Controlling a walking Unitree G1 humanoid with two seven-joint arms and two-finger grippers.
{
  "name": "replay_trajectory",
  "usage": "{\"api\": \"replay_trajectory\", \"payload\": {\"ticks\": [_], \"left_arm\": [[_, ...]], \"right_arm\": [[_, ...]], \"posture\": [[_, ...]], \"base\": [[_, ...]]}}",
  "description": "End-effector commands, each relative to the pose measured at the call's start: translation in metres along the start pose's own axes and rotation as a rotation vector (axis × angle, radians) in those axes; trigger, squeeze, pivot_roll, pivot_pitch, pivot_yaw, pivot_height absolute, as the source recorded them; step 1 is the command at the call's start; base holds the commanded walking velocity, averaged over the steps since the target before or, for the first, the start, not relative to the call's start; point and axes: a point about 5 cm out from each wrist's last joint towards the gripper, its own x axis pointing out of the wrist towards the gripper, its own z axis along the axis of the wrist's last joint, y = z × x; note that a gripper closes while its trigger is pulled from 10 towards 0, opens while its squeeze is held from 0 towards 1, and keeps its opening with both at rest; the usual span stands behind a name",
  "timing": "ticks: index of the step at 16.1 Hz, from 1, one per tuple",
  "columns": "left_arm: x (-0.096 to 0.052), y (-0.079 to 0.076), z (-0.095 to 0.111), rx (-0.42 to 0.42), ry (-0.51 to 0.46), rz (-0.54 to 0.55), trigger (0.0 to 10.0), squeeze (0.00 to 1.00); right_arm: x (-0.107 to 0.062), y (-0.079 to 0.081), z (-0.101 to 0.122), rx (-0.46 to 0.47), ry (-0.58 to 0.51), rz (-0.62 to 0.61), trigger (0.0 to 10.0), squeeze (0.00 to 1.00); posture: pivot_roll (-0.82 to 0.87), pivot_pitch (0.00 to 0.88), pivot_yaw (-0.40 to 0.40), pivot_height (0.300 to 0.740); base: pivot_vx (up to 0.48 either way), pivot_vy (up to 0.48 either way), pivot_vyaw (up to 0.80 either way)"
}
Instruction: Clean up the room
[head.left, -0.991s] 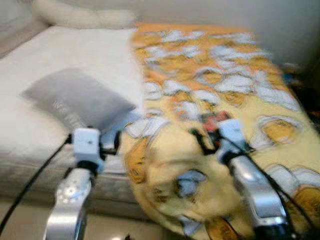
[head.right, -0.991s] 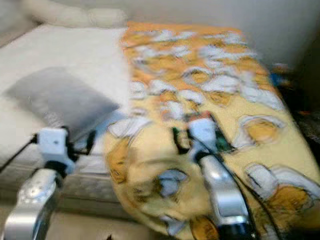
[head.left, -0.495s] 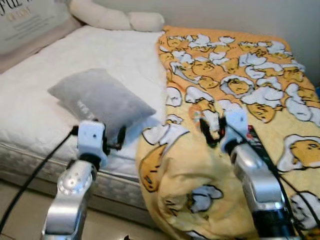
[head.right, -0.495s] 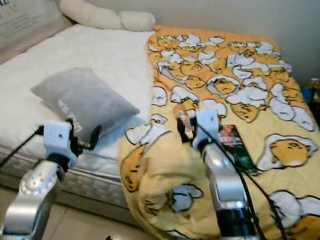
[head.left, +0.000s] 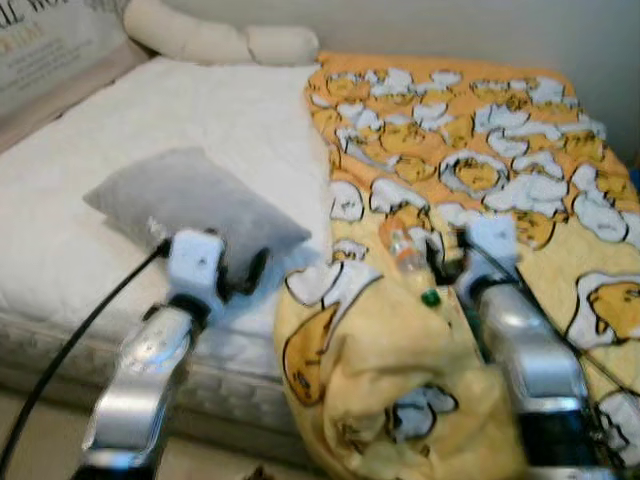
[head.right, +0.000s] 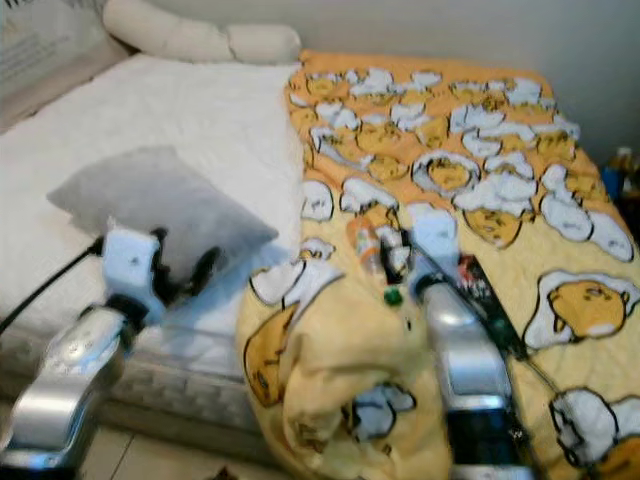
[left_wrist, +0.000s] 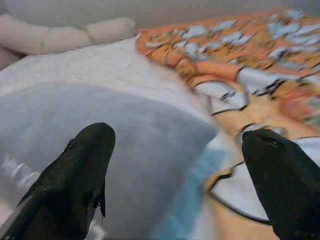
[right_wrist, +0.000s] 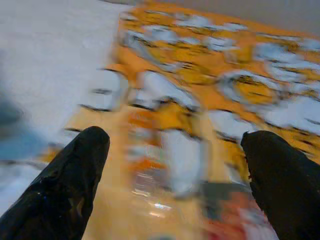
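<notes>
Bottle (head.right: 364, 244) on the yellow blanket (head.right: 480, 180) just ahead of the wide-spread, empty right hand (right_wrist: 175, 155); left hand (left_wrist: 175, 150) likewise agape.

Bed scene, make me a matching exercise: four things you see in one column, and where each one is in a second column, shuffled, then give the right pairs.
Things:
1. grey pillow
2. plastic bottle
3. cream bolster
4. dark book

Places:
A. on the yellow blanket, just ahead of the right gripper
B. at the head of the bed, by the wall
C. on the white mattress, just ahead of the left gripper
D. on the blanket, to the right of the right arm

Pairs: 1-C, 2-A, 3-B, 4-D
</notes>
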Motion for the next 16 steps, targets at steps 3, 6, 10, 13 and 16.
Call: {"api": "replay_trajectory", "payload": {"ticks": [3,6,10,13,16], "left_arm": [[0.003,-0.001,0.006,-0.004,-0.017,-0.013,10.0,0.17],[0.002,0.001,0.008,0.004,-0.017,-0.023,10.0,0.18],[0.007,-0.013,0.009,0.026,0.022,-0.196,10.0,0.11],[0.015,-0.019,0.012,0.1,0.065,-0.314,10.0,0.09],[0.022,-0.023,0.021,0.142,0.062,-0.402,10.0,0.1]], "right_arm": [[0.01,-0.008,0.016,-0.01,0.014,0.03,10.0,0.0],[0.024,-0.016,0.026,0.019,0.106,0.06,10.0,0.0],[0.039,-0.022,0.015,-0.023,0.305,0.133,10.0,0.0],[0.055,-0.03,0.016,0.013,0.387,0.084,10.0,1.0],[0.065,-0.028,0.011,-0.04,0.458,0.091,10.0,1.0]], "posture": [[0.0,0.0,0.039,0.74],[0.01,0.0,0.046,0.74],[0.02,0.0,0.04,0.74],[0.02,0.0,0.038,0.74],[0.03,0.0,0.054,0.74]], "base": [[0.262,0.0,0.0],[0.262,0.0,0.0],[0.066,0.0,0.0],[0.0,0.0,0.0],[0.0,0.0,0.0]]}}
